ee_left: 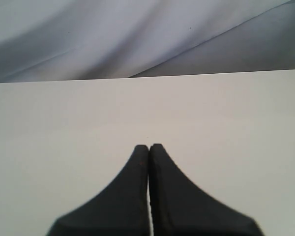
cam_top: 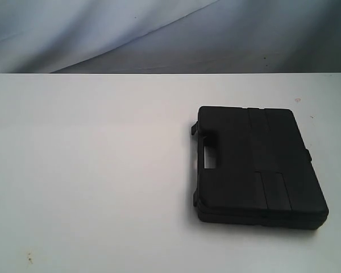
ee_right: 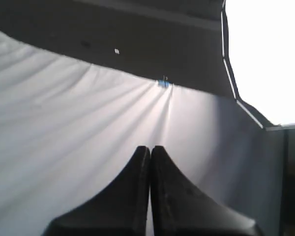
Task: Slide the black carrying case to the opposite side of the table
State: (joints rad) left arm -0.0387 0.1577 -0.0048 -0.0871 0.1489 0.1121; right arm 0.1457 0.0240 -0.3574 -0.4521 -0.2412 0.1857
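And here is the black carrying case [cam_top: 258, 165], lying flat and shut on the right half of the white tabletop [cam_top: 91, 170] in the exterior view. The lid is down, so whatever is inside cannot be seen. Its handle cut-out [cam_top: 209, 154] faces the left side of that view, white showing through the slot. 2 ribbed bands run across the lid, and a small tab [cam_top: 193, 129] juts from the handle edge.

Over to the left end effector [ee_left: 148, 147]: its 2 fingers are pressed together tip to tip with nothing between them, hanging over bare tabletop. The right end effector [ee_right: 150, 149] is closed up the same way and empty, and it points at draped fabric rather than at the case.

The surface is plain and pale, far bigger than the case, with a brownish speck [cam_top: 29, 259] near its front left corner and a faint mark [cam_top: 298, 100] beyond the case. Behind the far edge hangs a creased grey-white cloth [cam_top: 159, 34]. The right wrist view adds a dark band above the folds and a washed-out bright panel [ee_right: 265, 54].
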